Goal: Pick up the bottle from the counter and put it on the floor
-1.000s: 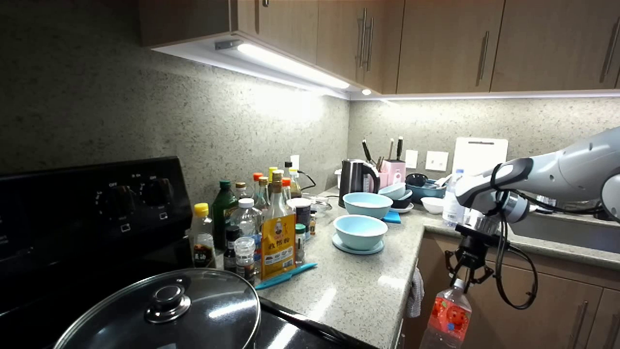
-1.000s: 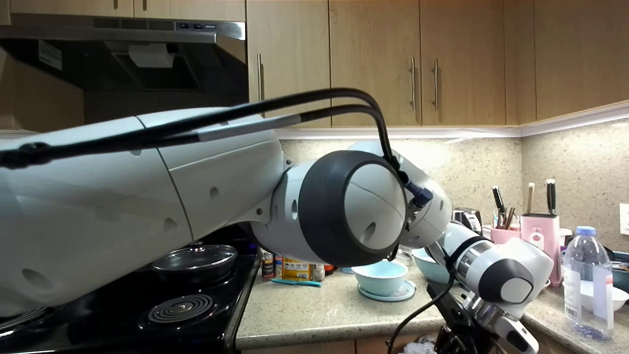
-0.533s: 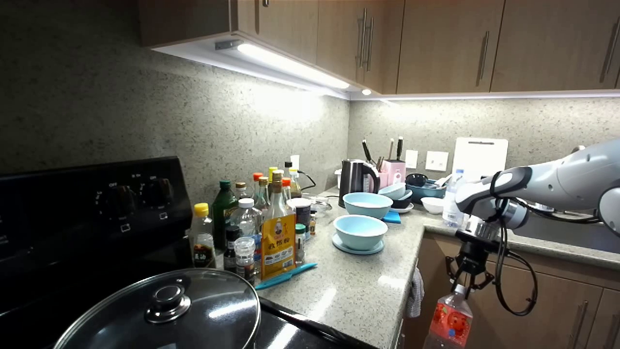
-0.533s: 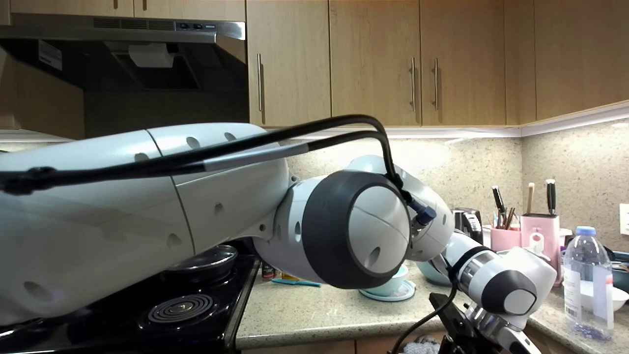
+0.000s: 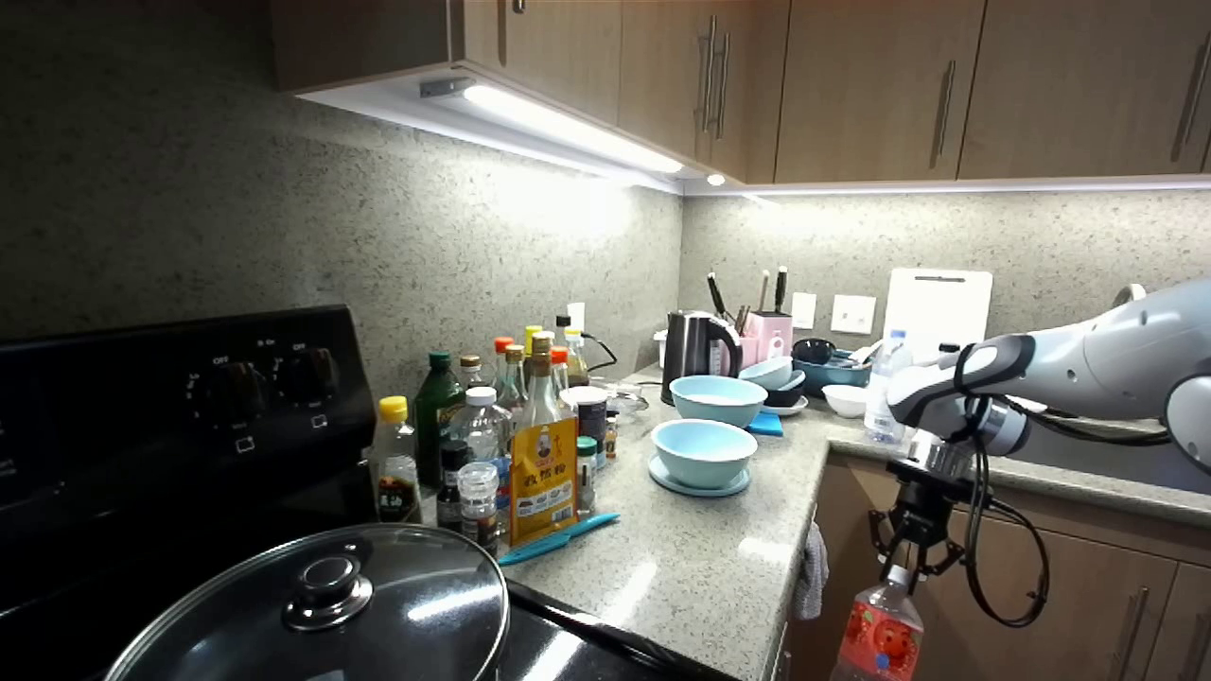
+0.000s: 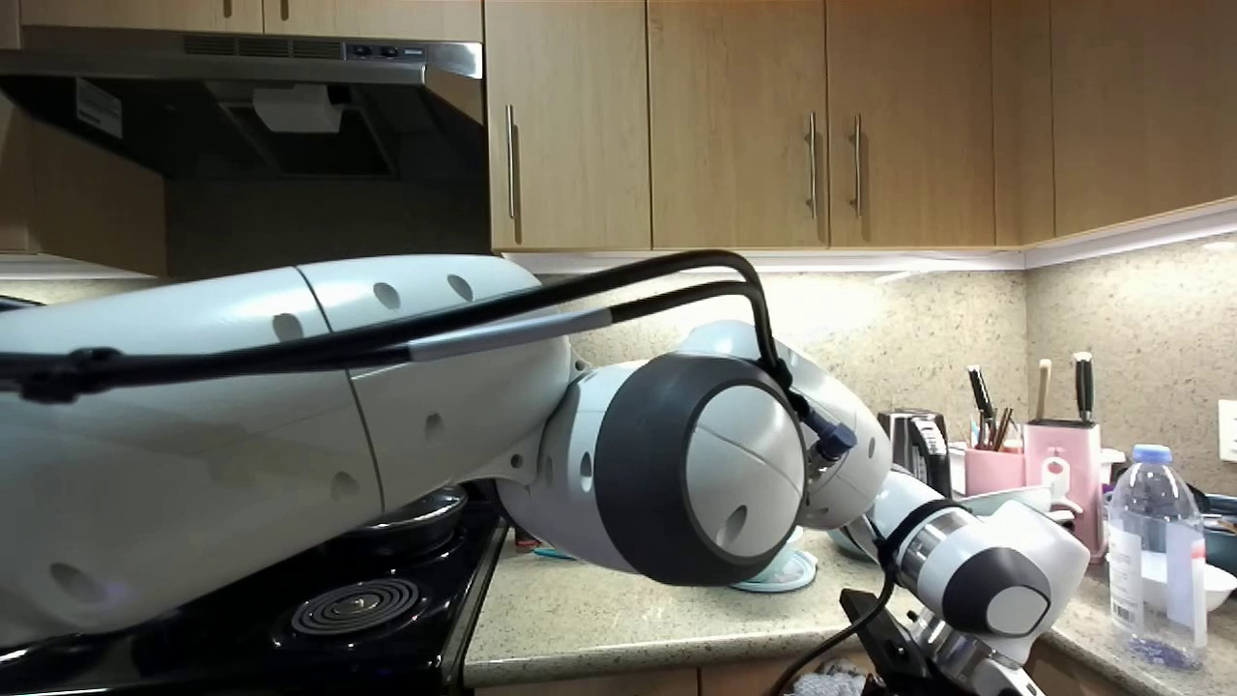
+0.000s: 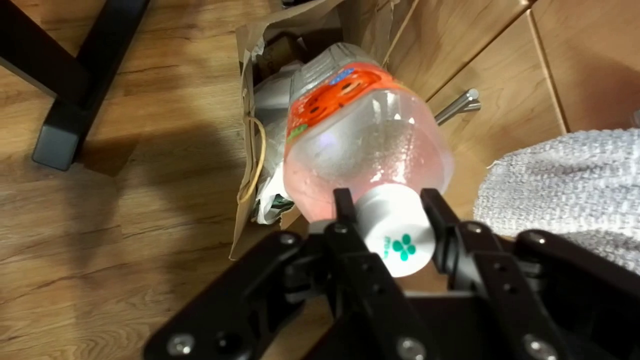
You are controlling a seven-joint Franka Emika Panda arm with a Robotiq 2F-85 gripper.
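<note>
The bottle [image 7: 360, 140], clear with a red-orange label and a white cap, hangs from my gripper [image 7: 387, 197]. Both fingers press the cap from its two sides in the wrist view. In an exterior view the bottle [image 5: 880, 632] is slightly tilted, below the level of the counter [image 5: 653, 577] and in front of the cabinets, its base cut off by the frame edge. Wooden floor [image 7: 150, 240] shows beneath in the wrist view; how far the base is from it cannot be told. The gripper and bottle are out of sight in an exterior view where the counter [image 6: 580, 619] shows.
A paper bag [image 7: 245, 165] with rubbish stands on the floor behind the bottle. A black metal leg [image 7: 65, 130] is at the left. A grey towel [image 7: 565, 185] and a cabinet handle [image 7: 457, 106] are on the right. A water bottle [image 6: 1155, 561] stands on the counter.
The arm has come down, carrying the bottle lower, with only a slight sideways shift. The grip on the cap looks the same.
</note>
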